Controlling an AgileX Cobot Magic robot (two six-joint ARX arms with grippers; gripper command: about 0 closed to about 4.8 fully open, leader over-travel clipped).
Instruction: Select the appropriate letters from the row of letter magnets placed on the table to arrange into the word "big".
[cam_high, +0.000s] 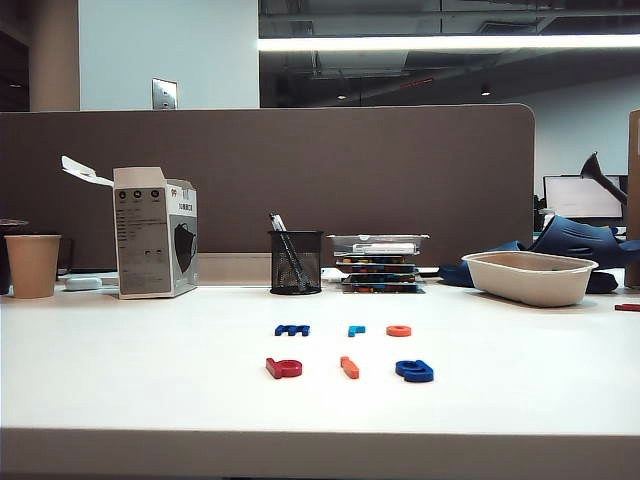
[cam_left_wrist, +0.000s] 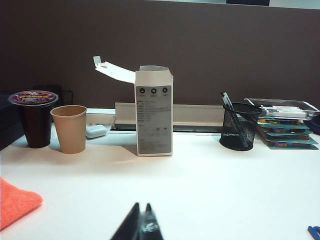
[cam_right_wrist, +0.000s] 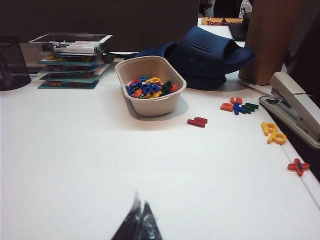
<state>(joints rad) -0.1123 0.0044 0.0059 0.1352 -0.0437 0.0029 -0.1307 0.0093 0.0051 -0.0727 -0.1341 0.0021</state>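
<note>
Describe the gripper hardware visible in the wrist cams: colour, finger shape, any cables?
Only fingertips show. The left gripper has two black, tapering fingers with a glossy sheen. The right gripper looks the same: black, pointed, slightly shiny. No cables, markings or arm links appear, and the exterior view shows neither arm.

1. On the wide white table (cam_high: 120, 380), a red looped letter magnet (cam_high: 284, 368), a short orange bar magnet (cam_high: 349, 367) and a dark blue looped letter magnet (cam_high: 414, 371) lie left to right.
2. Behind them lie a dark blue m-like magnet (cam_high: 292, 329), a light blue letter magnet (cam_high: 356, 330) and an orange ring magnet (cam_high: 399, 330).
3. Farther back stands a black mesh pen cup (cam_high: 296, 262).

Six letter magnets (cam_high: 345, 348) in the middle of the table (cam_high: 150, 380): two dark blue, two orange, one red, one light blue.
</note>
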